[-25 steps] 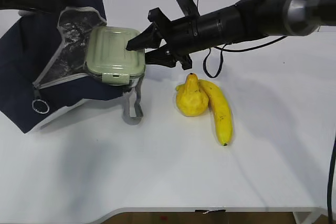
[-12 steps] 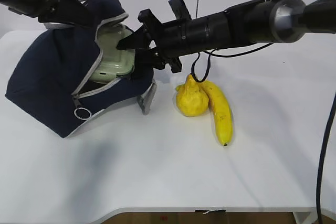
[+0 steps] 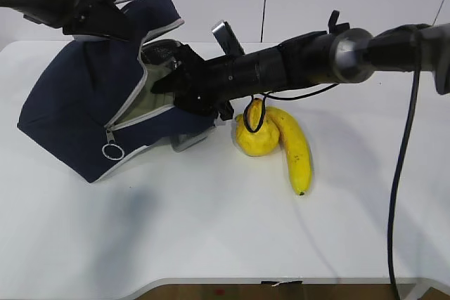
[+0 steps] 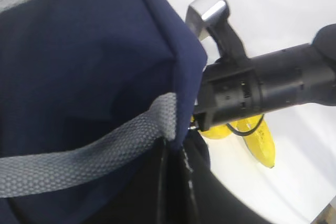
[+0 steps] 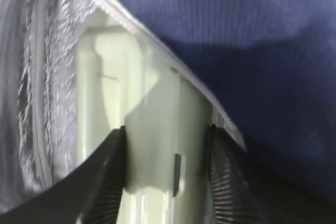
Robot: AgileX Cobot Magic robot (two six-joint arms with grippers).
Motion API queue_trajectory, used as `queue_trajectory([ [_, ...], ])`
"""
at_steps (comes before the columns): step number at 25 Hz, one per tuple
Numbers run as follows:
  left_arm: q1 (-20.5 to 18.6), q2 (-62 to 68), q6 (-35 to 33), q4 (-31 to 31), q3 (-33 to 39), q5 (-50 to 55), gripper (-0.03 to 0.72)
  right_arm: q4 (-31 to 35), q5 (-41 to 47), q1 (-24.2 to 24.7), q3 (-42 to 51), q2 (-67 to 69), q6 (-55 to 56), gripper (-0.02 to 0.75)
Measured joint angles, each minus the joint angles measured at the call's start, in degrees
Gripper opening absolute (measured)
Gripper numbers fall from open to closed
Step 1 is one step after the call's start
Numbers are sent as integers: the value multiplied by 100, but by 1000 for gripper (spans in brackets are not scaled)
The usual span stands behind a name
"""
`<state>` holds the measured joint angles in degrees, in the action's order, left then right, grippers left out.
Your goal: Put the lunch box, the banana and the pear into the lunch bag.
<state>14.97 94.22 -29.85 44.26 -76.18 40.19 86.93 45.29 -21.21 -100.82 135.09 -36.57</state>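
On the white bench (image 3: 211, 230) the lunch bag (image 3: 84, 117) is tipped w/ its mouth up and to the right. Left claw (image 3: 116, 15) is pressed together, pinching the bag's top edge and holding it up. Right claw (image 5: 167, 171) reaches into the opening, pinching the lunch box (image 5: 152, 145) by its pale green lid btwn both fingers, box inside the silvery lining. The pear (image 3: 254, 131) and banana (image 3: 295, 149) lie touching on the bench, just right of the bag.
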Motion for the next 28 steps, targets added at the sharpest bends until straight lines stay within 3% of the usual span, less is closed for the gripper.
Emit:
queue_trajectory([
  [17,8,92,-11,1,11,-21,-2,389,-128,0,-493,692,-4,371],
  [28,8,143,-11,28,20,-21,-2,422,154,0,-520,692,31,482],
])
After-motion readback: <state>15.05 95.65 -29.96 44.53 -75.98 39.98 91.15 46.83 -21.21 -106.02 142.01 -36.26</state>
